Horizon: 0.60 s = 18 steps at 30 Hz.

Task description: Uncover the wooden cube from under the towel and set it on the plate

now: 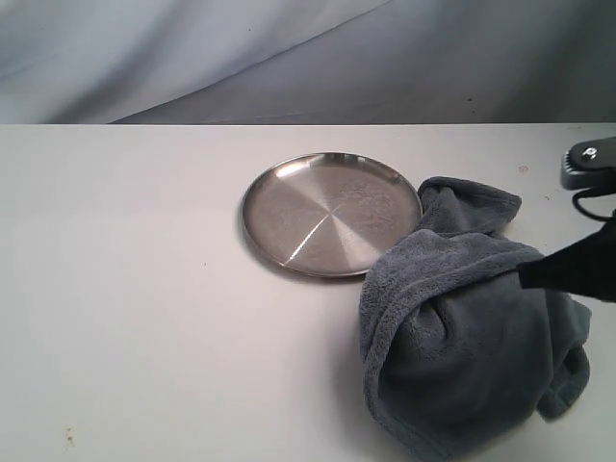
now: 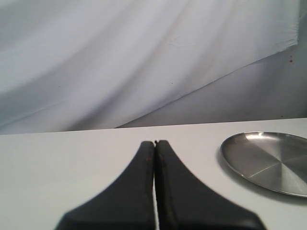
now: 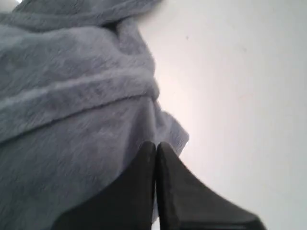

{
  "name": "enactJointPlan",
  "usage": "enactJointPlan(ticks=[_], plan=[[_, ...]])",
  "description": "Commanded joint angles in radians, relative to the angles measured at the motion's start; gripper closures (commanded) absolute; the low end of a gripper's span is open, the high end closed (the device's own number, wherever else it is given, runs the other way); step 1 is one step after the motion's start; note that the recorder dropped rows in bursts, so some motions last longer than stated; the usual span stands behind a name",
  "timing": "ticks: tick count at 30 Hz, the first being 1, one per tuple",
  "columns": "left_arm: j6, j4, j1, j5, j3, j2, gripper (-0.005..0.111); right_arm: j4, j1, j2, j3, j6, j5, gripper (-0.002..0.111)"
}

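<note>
The blue-grey towel (image 1: 462,337) is bunched in a tall heap at the right front of the table, its far edge lapping the plate's rim. Its folds run up to my right gripper (image 1: 523,276), which comes in from the right and is shut on nothing. In the right wrist view the closed fingertips (image 3: 156,144) are above the towel (image 3: 72,96) near a corner. The wooden cube is hidden. The silver plate (image 1: 289,207) lies bare at the table's middle. My left gripper (image 2: 154,142) is shut with nothing in it, hovering over bare table with the plate (image 2: 240,153) off to one side.
The white table (image 1: 125,289) stretches left and in front of the plate. A grey backdrop cloth (image 1: 289,48) hangs behind the far edge. A dark arm part (image 1: 589,162) sits at the right edge.
</note>
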<state>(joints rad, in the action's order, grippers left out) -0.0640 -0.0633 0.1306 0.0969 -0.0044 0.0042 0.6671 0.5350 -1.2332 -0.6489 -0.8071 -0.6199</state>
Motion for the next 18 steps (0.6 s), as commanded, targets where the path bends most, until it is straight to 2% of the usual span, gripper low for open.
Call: enactJointPlan(ticks=[1, 6, 9, 13, 18], plan=[[0.003, -0.002, -0.002, -0.011, 0.004, -0.004, 0.107, 0.019, -0.123, -0.006, -0.005, -0.001, 0.181, 0.108], [0.003, -0.002, -0.002, -0.011, 0.004, -0.004, 0.107, -0.069, -0.13, -0.124, -0.117, 0.125, 0.194, 0.108], [0.003, -0.002, -0.002, -0.011, 0.004, -0.004, 0.107, -0.238, -0.127, -0.232, -0.226, 0.305, 0.199, 0.108], [0.003, -0.002, -0.002, -0.011, 0.004, -0.004, 0.107, -0.568, -0.127, -0.337, -0.341, 0.584, 0.206, 0.108], [0.003, -0.002, -0.002, -0.011, 0.004, -0.004, 0.107, -0.878, -0.084, -0.368, -0.376, 0.905, 0.193, 0.108]])
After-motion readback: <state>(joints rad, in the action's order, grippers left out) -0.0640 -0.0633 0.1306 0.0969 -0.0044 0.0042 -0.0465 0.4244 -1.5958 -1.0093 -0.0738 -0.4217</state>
